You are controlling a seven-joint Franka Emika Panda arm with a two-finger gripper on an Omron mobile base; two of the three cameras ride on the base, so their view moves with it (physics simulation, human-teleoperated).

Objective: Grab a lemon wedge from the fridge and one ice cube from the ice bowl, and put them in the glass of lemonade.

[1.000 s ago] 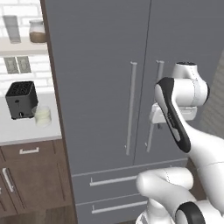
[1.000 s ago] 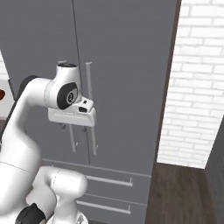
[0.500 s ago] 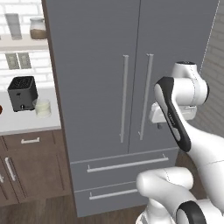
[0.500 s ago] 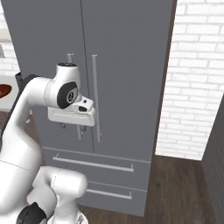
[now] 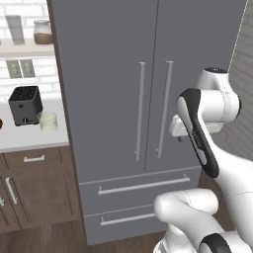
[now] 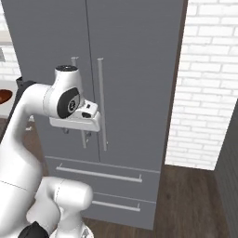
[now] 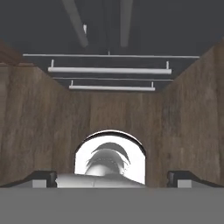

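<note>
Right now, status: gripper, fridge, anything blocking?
Gripper open, empty, pointing down in front of the fridge. Both doors shut, handles untouched. Glass on counter beside toaster. Nothing blocking.

The grey fridge (image 6: 135,69) stands shut, its two bar handles (image 6: 101,104) side by side above two drawers (image 6: 107,174); the gripper (image 6: 76,132) hangs before the left door, a white brick wall (image 6: 204,93) alongside.

Matte grey fridge (image 5: 108,74), white brick wall (image 6: 209,83)
</note>
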